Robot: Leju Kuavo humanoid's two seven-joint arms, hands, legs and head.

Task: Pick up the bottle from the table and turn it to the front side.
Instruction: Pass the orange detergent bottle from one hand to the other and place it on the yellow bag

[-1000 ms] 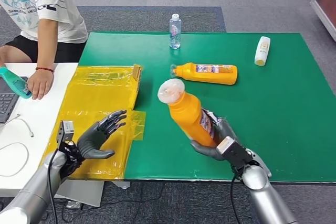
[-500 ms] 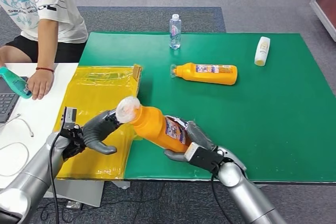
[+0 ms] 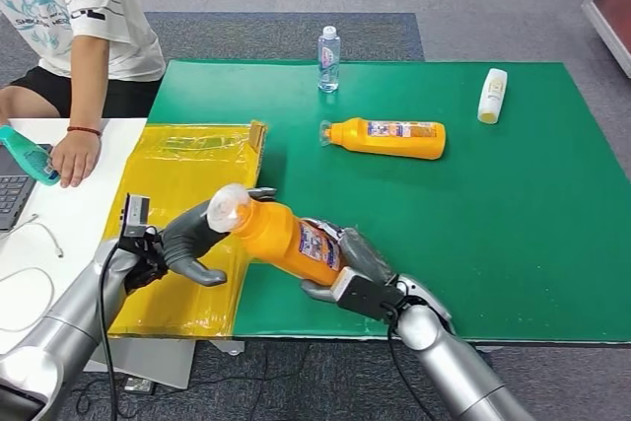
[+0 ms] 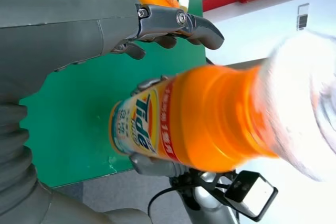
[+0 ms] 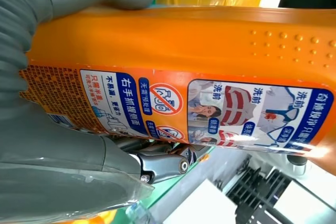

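- Right hand (image 3: pixel 350 261) grips the bottle (image 3: pixel 286 236) round its base end, fingers wrapped on the labelled body; bottle is lifted off the table (image 3: pixel 521 244), lying near level above the near table edge, cap pointing toward the robot's left.
- Since a second ago the bottle has swung from cap-up-and-away to across the body, cap now at the left hand (image 3: pixel 195 239).
- Left hand: fingers spread around the cap (image 3: pixel 228 207), thumb below the neck; whether it has firm contact I cannot tell. A half second ago it sat a touch lower.
- Left wrist view reads the front label (image 4: pixel 138 127) facing that camera.
- Judgement: pick-up done; a two-handed turn looks under way.
- Beyond the bottle: yellow bag (image 3: pixel 178 175), a second orange bottle (image 3: pixel 390 137) lying flat, a water bottle (image 3: pixel 328 58) farthest.
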